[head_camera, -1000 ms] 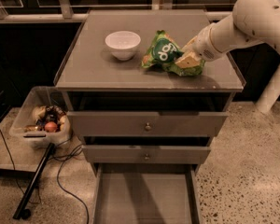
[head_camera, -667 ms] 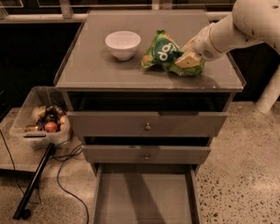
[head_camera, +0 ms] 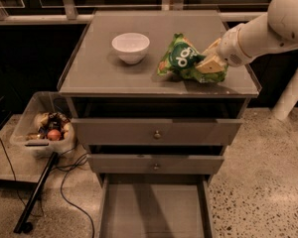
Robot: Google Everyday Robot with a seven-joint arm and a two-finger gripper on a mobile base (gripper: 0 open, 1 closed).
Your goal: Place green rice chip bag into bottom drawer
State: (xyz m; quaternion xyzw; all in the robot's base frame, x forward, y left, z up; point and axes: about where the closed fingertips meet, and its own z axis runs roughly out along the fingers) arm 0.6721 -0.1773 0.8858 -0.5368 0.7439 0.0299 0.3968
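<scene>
The green rice chip bag is held just above the top of the drawer cabinet, right of centre, its dark green circle with white lettering facing up. My gripper comes in from the right on the white arm and is shut on the bag's right end, with the bag just lifted off the top. The bottom drawer is pulled out below, and its flat floor is bare.
A white bowl stands on the cabinet top left of the bag. Two knobbed drawer fronts are above the open drawer, the upper one slightly out. A clear bin of items, a black pole and cables are on the floor at left.
</scene>
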